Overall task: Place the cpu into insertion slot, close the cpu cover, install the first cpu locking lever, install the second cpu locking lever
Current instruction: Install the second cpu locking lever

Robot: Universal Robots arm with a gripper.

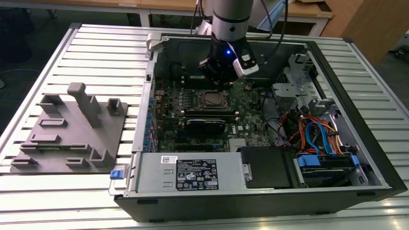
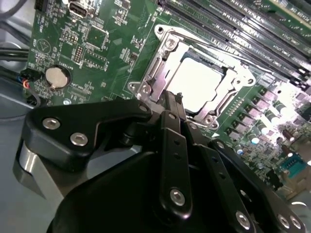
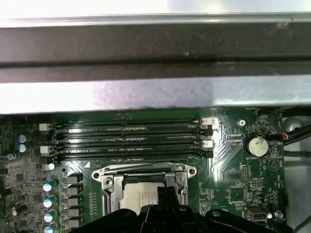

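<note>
The hand is closed to a narrow point with nothing visible between its fingers. In the second wrist view its tip sits right at the edge of the cover, at the middle of one side of the frame. I cannot tell whether it is touching the metal or just above it.

The cover lies flat over the slot. Through its window shows the pale top of the cpu, which looks seated square and level. Placing the chip and closing the cover therefore look done. A silver bar runs along the side of the frame nearest the tip, but I cannot tell whether either lever is latched.

In the exterior view the arm comes down into the case from 12 o'clock, and the slot lies just toward 6 o'clock of the hand. The frame is square, so no long axis matters; what matters is the edge under the tip.

Beyond the slot in the first wrist view, the long memory slots run parallel to the frame's far edge. The case stands on the slatted worktop. A grey fixture stands well apart, at 9 o'clock of the case.
</note>
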